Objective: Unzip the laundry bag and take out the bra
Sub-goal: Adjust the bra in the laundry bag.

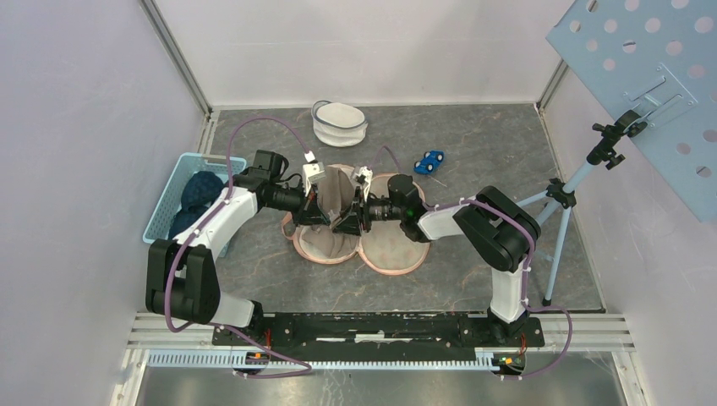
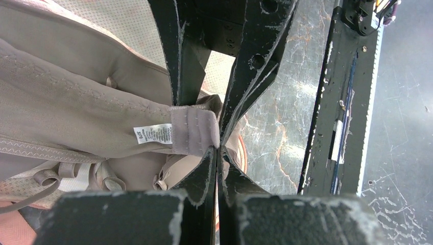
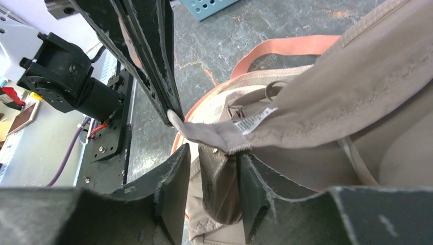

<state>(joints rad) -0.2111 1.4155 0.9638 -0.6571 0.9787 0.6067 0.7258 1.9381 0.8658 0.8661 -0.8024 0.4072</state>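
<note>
Beige bra (image 2: 102,102) hangs mid-frame over the opened laundry bag (image 1: 397,254). My left pincer (image 2: 217,151) is clamped on its band tab so it lifts clear, while the right pincer (image 3: 213,163) stands parted, fabric loose between its jaws.

You see the bag (image 1: 396,252) lying unzipped at mid-table, its two round pink-rimmed mesh halves spread flat; the beige bra (image 1: 336,196) hangs bunched above it.

Left claw (image 2: 218,148) clamps the tagged end of the beige bra (image 2: 76,112).
</note>
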